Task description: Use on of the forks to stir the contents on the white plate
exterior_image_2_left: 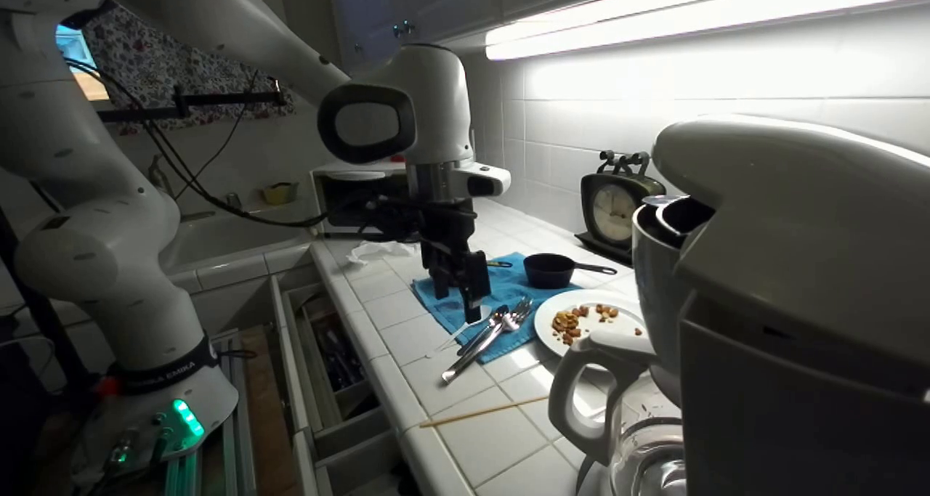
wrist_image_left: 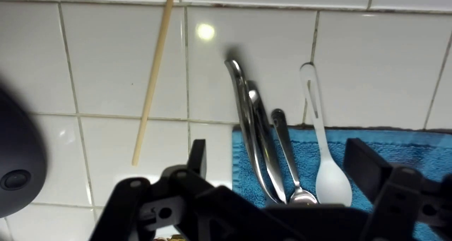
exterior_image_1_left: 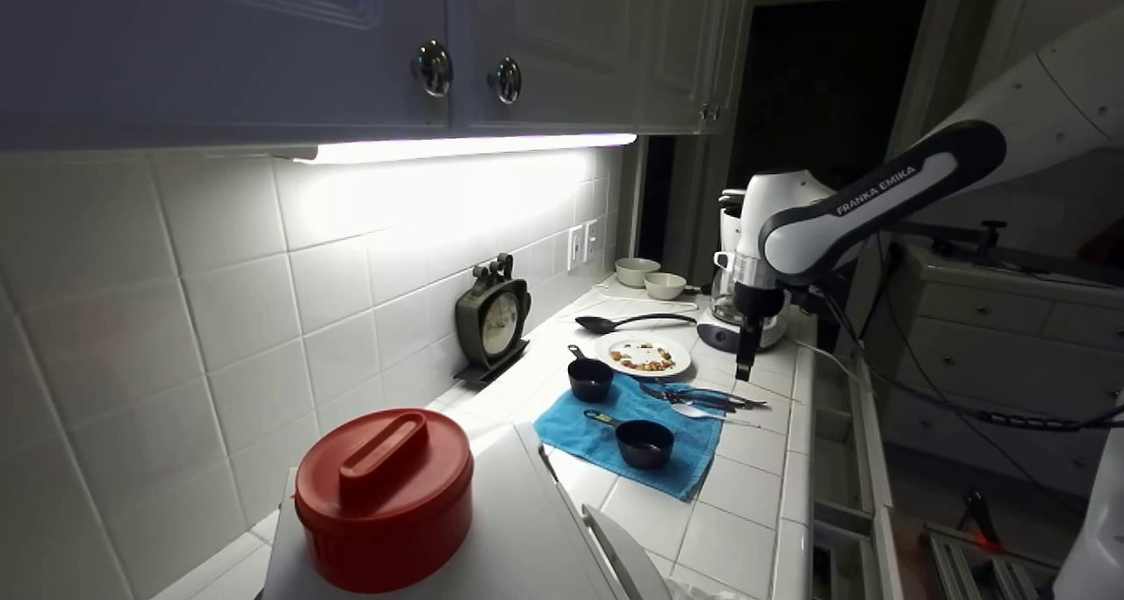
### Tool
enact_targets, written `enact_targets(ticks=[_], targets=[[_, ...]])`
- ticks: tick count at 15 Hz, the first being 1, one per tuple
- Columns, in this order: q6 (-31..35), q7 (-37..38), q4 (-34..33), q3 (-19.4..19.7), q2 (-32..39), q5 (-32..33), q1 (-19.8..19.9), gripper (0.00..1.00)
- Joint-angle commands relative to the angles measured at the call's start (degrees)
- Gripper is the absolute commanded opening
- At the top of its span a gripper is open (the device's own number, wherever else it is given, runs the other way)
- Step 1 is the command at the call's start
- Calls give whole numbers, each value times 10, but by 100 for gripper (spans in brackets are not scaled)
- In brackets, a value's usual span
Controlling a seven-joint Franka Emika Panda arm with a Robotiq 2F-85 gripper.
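Observation:
The white plate lies on the counter behind the blue towel; it also shows in an exterior view. The contents, brownish nut-like bits, lie in loose clumps on it. A sliver of bits shows at the wrist view's bottom edge. Metal forks lie bunched on the towel's edge, handles over the tiles. In the wrist view their handles show; the tines are hidden behind my gripper. My gripper is open and empty above the cutlery, fingers wide apart; it shows in both exterior views.
A white plastic spoon and small metal spoon lie beside the forks. A chopstick lies apart. Dark bowls with handles sit on the towel. A coffee maker stands near the plate. A drawer is open below.

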State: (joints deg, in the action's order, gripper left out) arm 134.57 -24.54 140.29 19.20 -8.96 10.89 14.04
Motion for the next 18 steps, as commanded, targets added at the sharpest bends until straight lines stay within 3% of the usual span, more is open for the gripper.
enact_targets(ticks=[1, 8, 15, 16, 17, 18], targets=[[47, -53, 31, 11, 0, -13, 8, 100], [111, -170, 45, 29, 34, -15, 10, 100], [139, -257, 24, 11, 91, -34, 10, 97], [139, -264, 21, 7, 96, -35, 10, 91], [137, -269, 18, 4, 101, -35, 12, 72], [135, -273, 15, 0, 106, -35, 13, 64]])
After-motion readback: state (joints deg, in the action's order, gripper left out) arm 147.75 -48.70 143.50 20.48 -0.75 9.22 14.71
